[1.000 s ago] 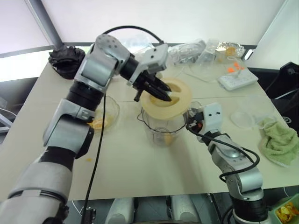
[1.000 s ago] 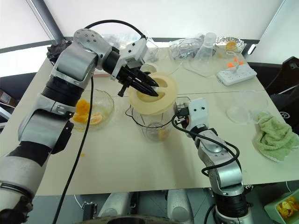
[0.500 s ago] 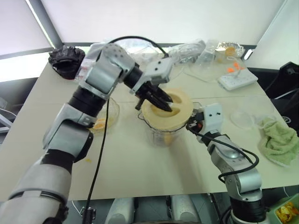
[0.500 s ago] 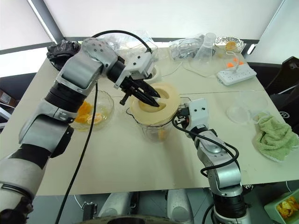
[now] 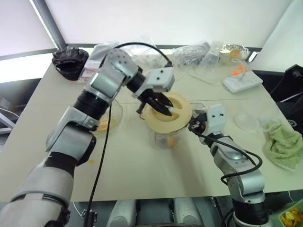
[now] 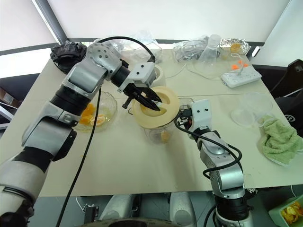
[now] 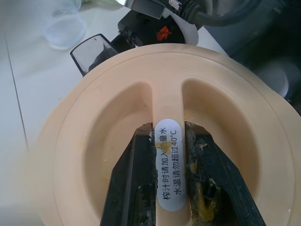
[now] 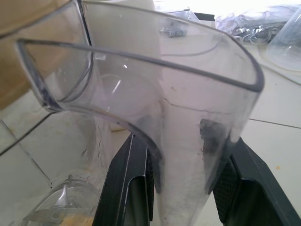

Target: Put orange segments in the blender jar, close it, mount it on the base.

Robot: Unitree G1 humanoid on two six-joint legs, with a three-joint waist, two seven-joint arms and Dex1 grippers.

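Beige bench (image 5: 142,165) stands against a white wall (image 5: 165,19). Bright window (image 5: 21,26) at left, behind a grey post (image 5: 47,21).

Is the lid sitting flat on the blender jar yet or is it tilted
Tilted. The cream lid slants over the blender jar mouth, one edge higher. The left gripper pinches its centre ridge. Whether it is seated, cannot tell.

White oval sticker (image 7: 170,165) on the cream lid's (image 7: 235,117) centre ridge, vertical Chinese print: "榨汁时请加入适量水" and "水温请勿超过40°C". One char partly smeared w/ pulp.
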